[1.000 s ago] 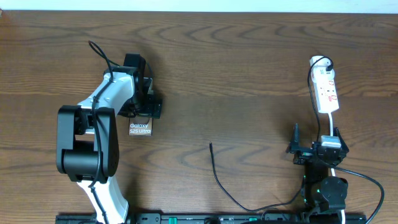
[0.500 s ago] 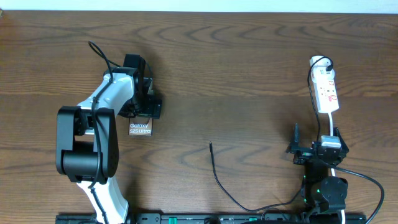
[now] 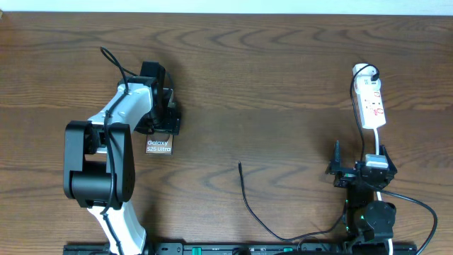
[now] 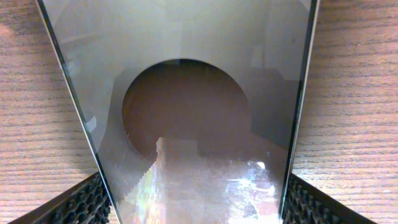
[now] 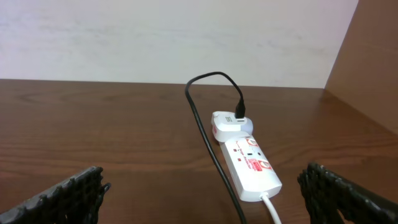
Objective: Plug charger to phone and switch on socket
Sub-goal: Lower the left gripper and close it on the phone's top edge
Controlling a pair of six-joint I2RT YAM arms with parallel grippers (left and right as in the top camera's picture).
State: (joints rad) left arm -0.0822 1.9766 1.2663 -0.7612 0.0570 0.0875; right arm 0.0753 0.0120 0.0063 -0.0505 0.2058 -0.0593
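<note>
The phone (image 3: 159, 146) lies on the table at the left, its "Galaxy S25 Ultra" lettering showing below my left gripper (image 3: 164, 125). In the left wrist view the phone (image 4: 186, 106) fills the frame, and my left gripper (image 4: 196, 196) has both fingers against its long edges. The charger cable tip (image 3: 240, 166) lies loose mid-table, and the cable curves down toward the front edge. The white socket strip (image 3: 371, 103) lies at the far right, with the cable's adapter (image 5: 227, 122) plugged in. My right gripper (image 3: 359, 156) is open and empty, just short of the strip (image 5: 252, 165).
A pale wall runs along the table's back edge. A wooden side panel (image 5: 367, 62) stands to the right of the strip. The strip's white cord (image 5: 270, 208) and the black charger cable (image 5: 208, 146) run back between my right fingers (image 5: 202, 180).
My left gripper's fingers have narrowed a little onto the phone's edges. The right arm, cable and strip have not moved.
</note>
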